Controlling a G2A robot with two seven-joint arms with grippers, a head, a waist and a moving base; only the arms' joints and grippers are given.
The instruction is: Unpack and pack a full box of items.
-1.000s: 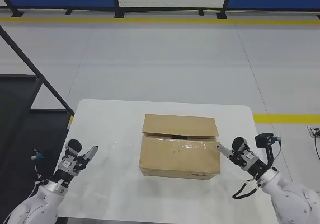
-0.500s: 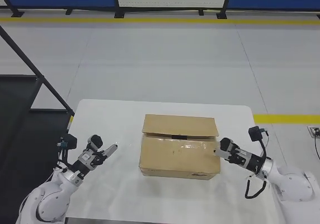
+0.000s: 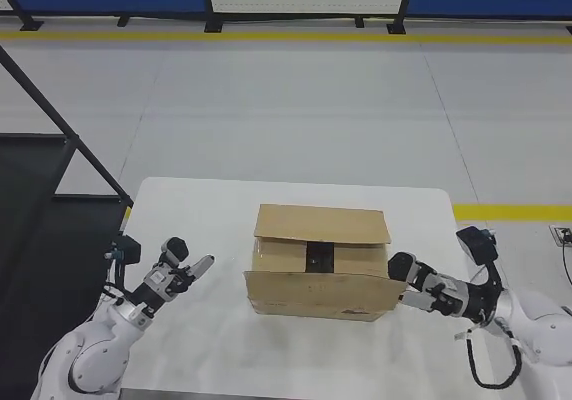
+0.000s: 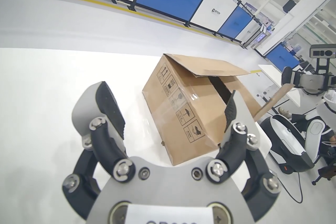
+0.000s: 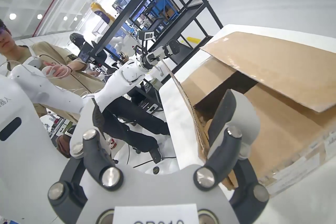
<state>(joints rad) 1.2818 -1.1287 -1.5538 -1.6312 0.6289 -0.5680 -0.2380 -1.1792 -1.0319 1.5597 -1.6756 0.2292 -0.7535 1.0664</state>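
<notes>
A brown cardboard box (image 3: 318, 290) stands in the middle of the white table (image 3: 196, 220). Its far flap (image 3: 321, 222) lies flat, while its near flap (image 3: 366, 284) is swung wide open, about upright, leaving a dark gap (image 3: 318, 257) at the top. My right gripper (image 3: 398, 270) is at the box's right near corner; it is open, and the near flap's edge (image 5: 189, 109) stands between its fingers (image 5: 231, 109). To the left of the box, apart from it, my left gripper (image 3: 191, 270) is open and holds nothing. The left wrist view looks past the open left gripper (image 4: 168, 93) at the box (image 4: 183, 104).
A black metal rack (image 3: 26, 200) stands off the table's left side. Bare table lies between the left gripper and the box, and behind the box. A yellow floor line (image 3: 526, 212) runs past the table's right edge.
The right gripper has come in against the box's right corner and the near flap has lifted, opening a dark gap. The left arm has moved toward the box.
</notes>
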